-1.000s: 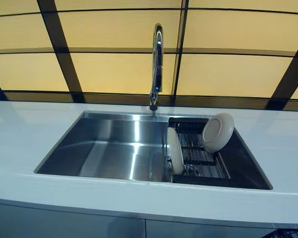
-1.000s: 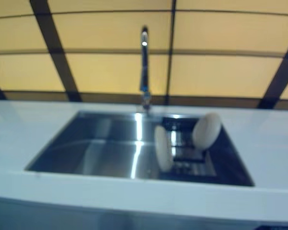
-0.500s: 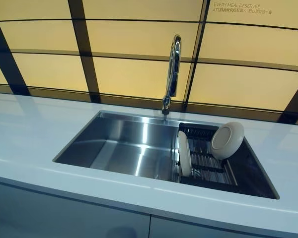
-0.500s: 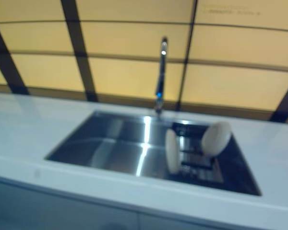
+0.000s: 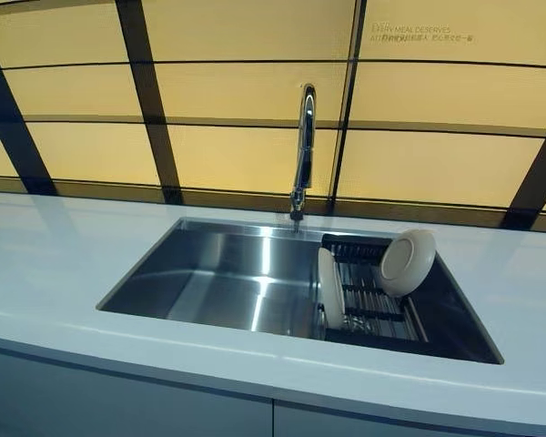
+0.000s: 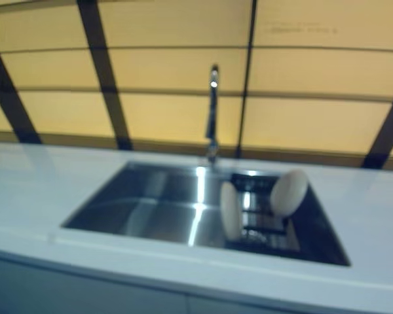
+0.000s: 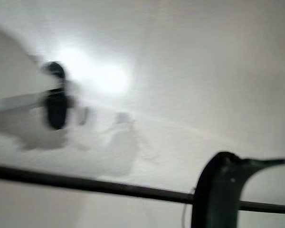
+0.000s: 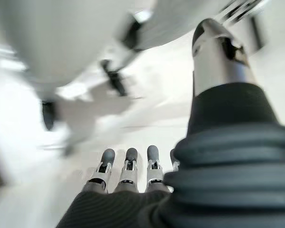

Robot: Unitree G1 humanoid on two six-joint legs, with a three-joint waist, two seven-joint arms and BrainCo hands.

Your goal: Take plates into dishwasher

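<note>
Two pale plates stand in a dark wire rack (image 5: 373, 305) in the right part of the steel sink (image 5: 218, 273). One plate (image 5: 328, 288) stands on edge at the rack's left side. The other plate (image 5: 407, 261) leans at the rack's far right. Neither hand shows in the eye views. In the right wrist view my right hand (image 8: 128, 173) hangs over a pale floor, fingers straight, thumb (image 8: 218, 52) apart, holding nothing. The left wrist view shows only a dark part of my left hand (image 7: 217, 192) over the pale floor.
A tall chrome faucet (image 5: 302, 150) rises behind the sink's middle. White countertop (image 5: 55, 264) runs around the sink. Yellow wall panels with dark bars (image 5: 146, 100) stand behind. Grey cabinet fronts (image 5: 118, 401) lie below the counter's edge.
The whole picture has shifted, so the camera has moved: the sink now sits a little further left and lower than half a second ago. The plates keep their places in the rack.
</note>
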